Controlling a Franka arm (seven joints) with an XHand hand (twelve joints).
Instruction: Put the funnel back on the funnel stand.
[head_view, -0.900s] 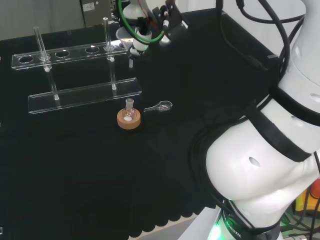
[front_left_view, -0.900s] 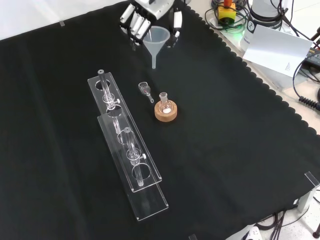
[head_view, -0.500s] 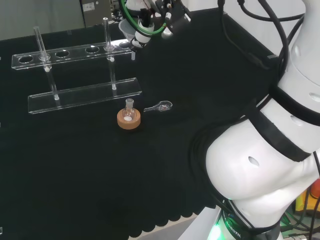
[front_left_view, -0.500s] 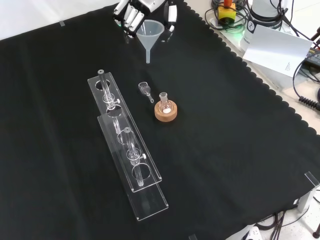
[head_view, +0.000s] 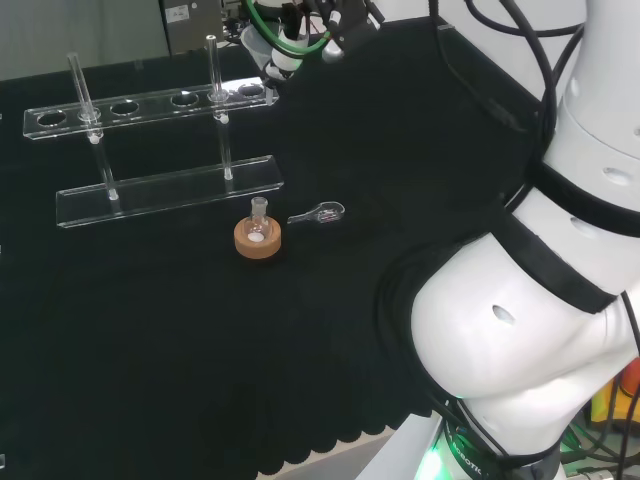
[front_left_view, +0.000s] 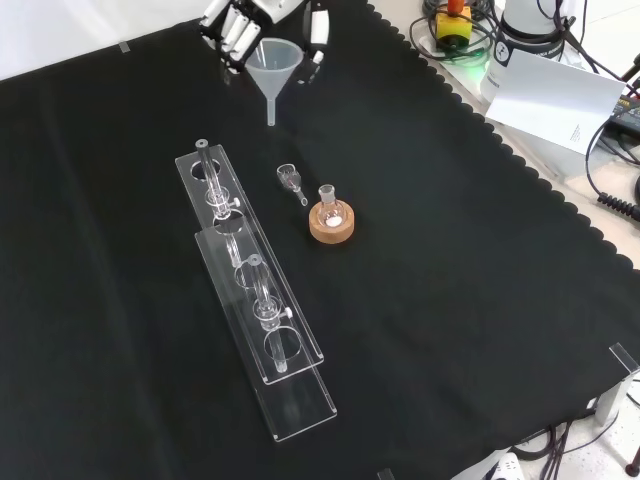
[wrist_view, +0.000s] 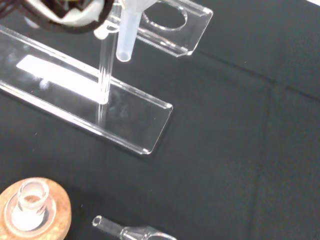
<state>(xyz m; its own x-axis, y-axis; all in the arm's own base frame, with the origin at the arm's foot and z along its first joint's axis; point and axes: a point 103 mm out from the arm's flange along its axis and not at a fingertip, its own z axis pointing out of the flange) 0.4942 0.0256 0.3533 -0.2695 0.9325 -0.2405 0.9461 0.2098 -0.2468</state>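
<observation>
The black-cloth table (front_left_view: 450, 300) carries the clear acrylic funnel stand (front_left_view: 255, 290), a long two-tier rack running down the left-centre of the front view, its holes apparently all unfilled. So the job looks about half done: the black and white hand (front_left_view: 232, 22), at the top edge, has its fingers curled round the rim of the translucent plastic funnel (front_left_view: 274, 70), held aloft near the rack's far end, not yet seated. The palm is cut off; which hole lies under the spout is unclear.
</observation>
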